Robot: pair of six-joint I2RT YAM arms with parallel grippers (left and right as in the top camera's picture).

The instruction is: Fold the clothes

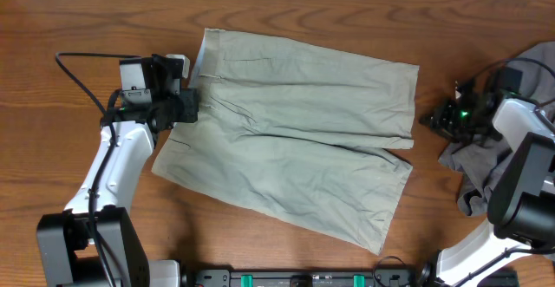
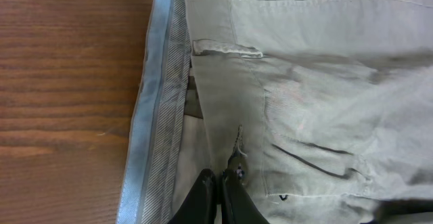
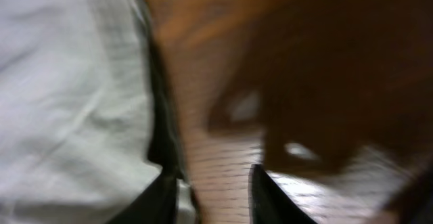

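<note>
The khaki-green shorts [image 1: 295, 140] lie spread flat on the wooden table [image 1: 69, 27], waistband to the left and legs to the right. My left gripper [image 1: 189, 107] sits at the middle of the waistband. In the left wrist view it [image 2: 220, 180] is shut, pinching the shorts [image 2: 304, 82] near the fly. A crease runs up to the fingertips. My right gripper [image 1: 427, 120] hovers just off the upper leg's hem. The right wrist view is blurred: its jaws [image 3: 216, 197] stand apart over bare wood, the left finger at the hem's edge [image 3: 67, 102]. A dark grey garment [image 1: 481, 161] lies crumpled far right.
The shorts' pale striped inner waistband [image 2: 159, 116] shows along the left edge. The right arm's white links [image 1: 525, 174] lie over the grey garment. Bare wood surrounds the shorts at left and along the back. The robot base bar [image 1: 295, 278] runs along the front edge.
</note>
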